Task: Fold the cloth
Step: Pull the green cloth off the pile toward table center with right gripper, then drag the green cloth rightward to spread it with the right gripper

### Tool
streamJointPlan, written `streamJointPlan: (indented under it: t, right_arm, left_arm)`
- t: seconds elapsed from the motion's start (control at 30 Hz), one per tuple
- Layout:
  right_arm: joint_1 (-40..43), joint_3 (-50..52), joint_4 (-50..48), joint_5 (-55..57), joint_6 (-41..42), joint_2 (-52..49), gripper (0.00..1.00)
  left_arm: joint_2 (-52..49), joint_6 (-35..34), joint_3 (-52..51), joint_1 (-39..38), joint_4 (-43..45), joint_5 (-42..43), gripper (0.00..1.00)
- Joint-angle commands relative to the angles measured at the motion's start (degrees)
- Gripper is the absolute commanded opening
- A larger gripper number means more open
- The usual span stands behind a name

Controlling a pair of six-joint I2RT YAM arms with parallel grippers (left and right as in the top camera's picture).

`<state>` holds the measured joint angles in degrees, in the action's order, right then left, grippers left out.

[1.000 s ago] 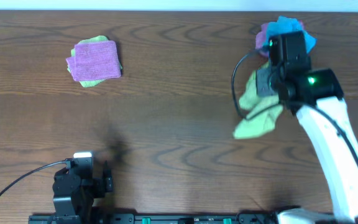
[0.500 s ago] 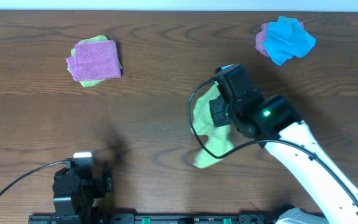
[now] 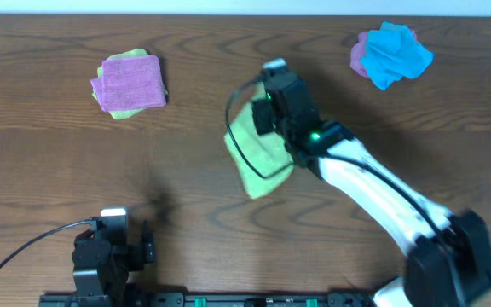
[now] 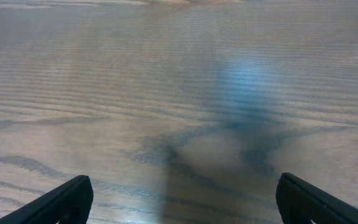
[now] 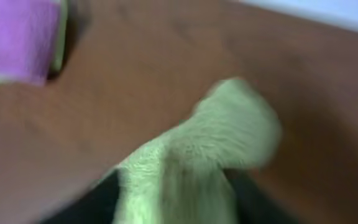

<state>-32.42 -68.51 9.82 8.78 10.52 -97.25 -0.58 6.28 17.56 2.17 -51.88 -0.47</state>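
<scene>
The right arm (image 3: 373, 192) is a smooth white tube ending in a boxy black wrist, with a small green light (image 3: 313, 135) and a thin black cable (image 3: 228, 128) looping off it. The left arm (image 3: 101, 256) is black and blocky, with a white patch (image 3: 113, 213) and a black lead (image 3: 24, 251). The left gripper (image 4: 179, 208) has dark, wedge-shaped fingertips (image 4: 61, 200).

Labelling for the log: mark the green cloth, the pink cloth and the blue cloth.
green cloth (image 3: 258, 158), overhead view, its middle
pink cloth (image 3: 130, 81), overhead view, centre of top face
blue cloth (image 3: 396, 53), overhead view, middle of crumpled top
</scene>
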Motion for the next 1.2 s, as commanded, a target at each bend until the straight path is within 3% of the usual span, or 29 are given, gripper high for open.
streamJointPlan:
  t: [0.0,0.37,0.63,0.77,0.97,1.17]
  right_arm:
    - [1.73,-3.61,-2.05,0.85,-4.17,-3.45,0.99]
    - [1.7,-8.68,10.34,3.23,-4.13,-0.44,0.99]
    - [5.49,-8.28,18.47,-1.05,12.07,-0.46,0.99]
    - [11.08,-4.94,16.44,-11.65,13.94,-0.74,0.99]
    - [17.77,5.27,5.79,-27.56,15.43,-0.74,0.99]
    - [18.47,11.17,-0.44,-28.96,18.21,-0.92,0.98]
  left_arm:
    - [0.37,1.42,-1.77,-0.11,-1.84,-1.44,0.95]
    - [0.37,1.42,-1.75,-0.11,-1.84,-1.44,0.95]
    - [0.37,1.42,-1.75,-0.11,-1.84,-1.44,0.95]
    - [0.37,1.42,-1.75,-0.11,-1.84,-1.44,0.95]
    - [0.37,1.42,-1.75,-0.11,-1.84,-1.44,0.95]
    - [0.37,1.42,-1.75,-0.11,-1.84,-1.44,0.95]
